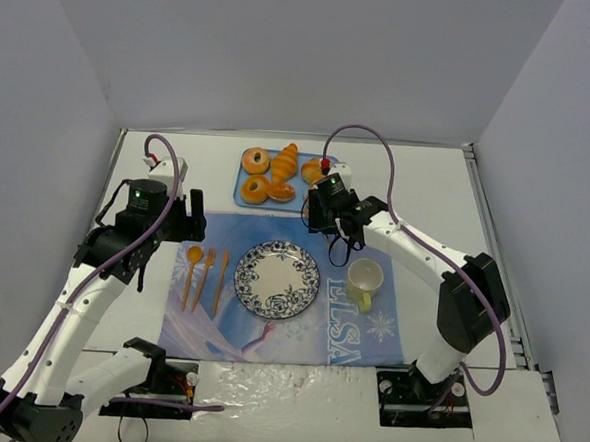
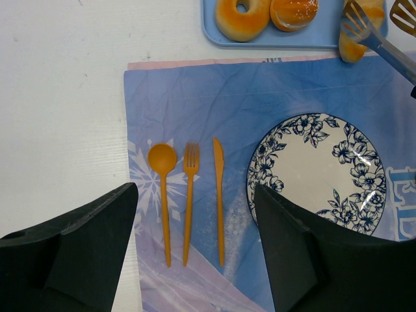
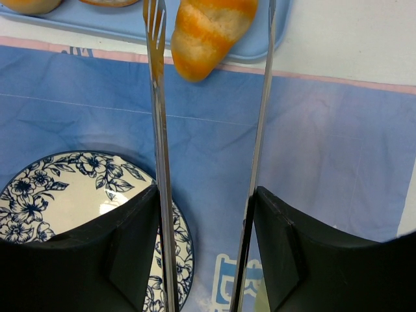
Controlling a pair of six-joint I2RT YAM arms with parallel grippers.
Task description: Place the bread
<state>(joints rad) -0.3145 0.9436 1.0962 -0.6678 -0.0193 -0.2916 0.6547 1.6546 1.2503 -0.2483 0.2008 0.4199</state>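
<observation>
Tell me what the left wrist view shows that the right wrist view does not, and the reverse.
Only left wrist: the orange spoon, fork and knife. Only right wrist: the right gripper holding the tongs, whose arms stand on both sides of the bread. Both: the plate, the blue mat, the blue tray, the tongs' tips and the bread.

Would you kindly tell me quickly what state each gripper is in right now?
Left gripper: open, holding nothing.
Right gripper: closed on the long silver metal tongs, which sit between its fingers.
</observation>
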